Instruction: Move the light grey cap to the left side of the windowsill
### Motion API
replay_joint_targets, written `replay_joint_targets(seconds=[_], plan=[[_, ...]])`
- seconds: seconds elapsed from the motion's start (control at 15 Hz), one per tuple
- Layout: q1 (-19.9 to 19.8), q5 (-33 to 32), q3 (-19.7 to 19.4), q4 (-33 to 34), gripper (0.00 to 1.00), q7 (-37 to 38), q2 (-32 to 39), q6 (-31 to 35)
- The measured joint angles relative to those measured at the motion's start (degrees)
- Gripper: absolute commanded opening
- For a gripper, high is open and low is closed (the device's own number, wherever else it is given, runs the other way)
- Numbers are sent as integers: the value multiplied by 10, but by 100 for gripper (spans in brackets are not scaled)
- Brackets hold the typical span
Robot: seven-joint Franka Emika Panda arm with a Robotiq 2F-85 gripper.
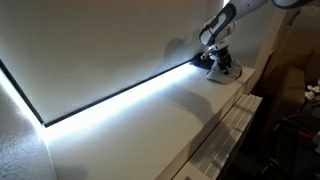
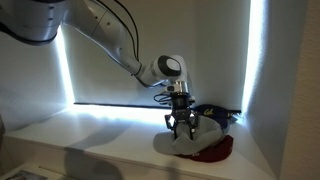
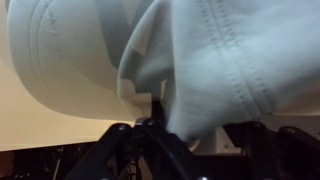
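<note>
The light grey cap (image 2: pixel 199 140) lies at the end of the white windowsill (image 2: pixel 90 135), partly on top of a dark red cap (image 2: pixel 218 151). My gripper (image 2: pixel 181 126) points down at a tilt onto its crown. In the wrist view the cap's pale stitched fabric (image 3: pixel 230 50) fills the frame, and a bunched fold of it sits between my fingers (image 3: pixel 175 128), and the gripper is still closing on it. In an exterior view the gripper (image 1: pixel 215 60) and cap (image 1: pixel 227 72) are small at the far end of the windowsill (image 1: pixel 150 120).
A bright light strip (image 1: pixel 120 96) runs along the sill's back edge under the window. A ribbed white panel (image 1: pixel 235 125) borders the sill's front. A small dark object (image 2: pixel 216 113) lies behind the caps by the side wall (image 2: pixel 290 90).
</note>
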Motion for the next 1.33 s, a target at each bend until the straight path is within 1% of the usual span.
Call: replay_joint_targets(seconds=[0.07, 0.13, 0.27, 0.33, 0.47, 0.6, 0.8, 0.93, 1.07, 1.13, 1.2, 1.27, 1.33], plan=[[-5, -7, 5, 4, 24, 0, 0, -3], [-12, -15, 14, 9, 19, 3, 0, -5], [-14, -9, 11, 10, 4, 3, 0, -3], [-11, 1, 3, 9, 1, 3, -1, -3], [-5, 13, -15, 2, 0, 3, -18, -2], [8, 35, -40, -18, 1, 3, -56, -1], [26, 90, -72, -50, 1, 3, -131, -4], [33, 142, -92, -61, 1, 3, -164, -9], [27, 186, -95, -64, 1, 2, -185, -19], [13, 191, -81, -63, 1, 0, -194, -22], [-2, 183, -58, -64, 1, 1, -204, -20], [-3, 180, -52, -68, 1, 0, -210, -19], [5, 171, -53, -73, 1, -1, -213, -13]])
